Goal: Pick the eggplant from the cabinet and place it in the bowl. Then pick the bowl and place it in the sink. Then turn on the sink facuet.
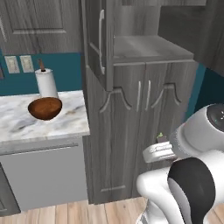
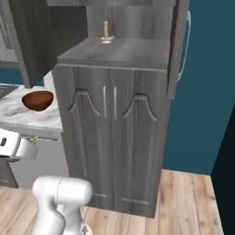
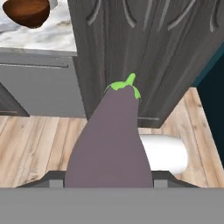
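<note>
Your tool [image 3: 109, 181] is clamped on the eggplant [image 3: 111, 140], stem pointing away, held low in front of the cabinet [image 1: 127, 127] for carrying. The bowl [image 1: 45, 108] waits on the counter [image 1: 26, 124] to the left, beside the paper towel roll [image 1: 46, 83]; swing toward it.

Hidden / cut off bits, my arm's rig

My eggplant [image 3: 111, 140] shows between my fingertips in hand view, bottom hidden by the gripper's body; in left base view only its green stem tip [image 1: 160, 136] peeks past my wrist, too small to tell more. Bowl [image 3: 26, 11] clipped at hand view's top-left. Paper towel roll [image 1: 46, 83] partly behind bowl [image 1: 45, 108]. Small item on cabinet [image 2: 114, 119] shelf [image 2: 106, 33]: too tiny to ID. Cabinet top cut off in both base views.
</note>
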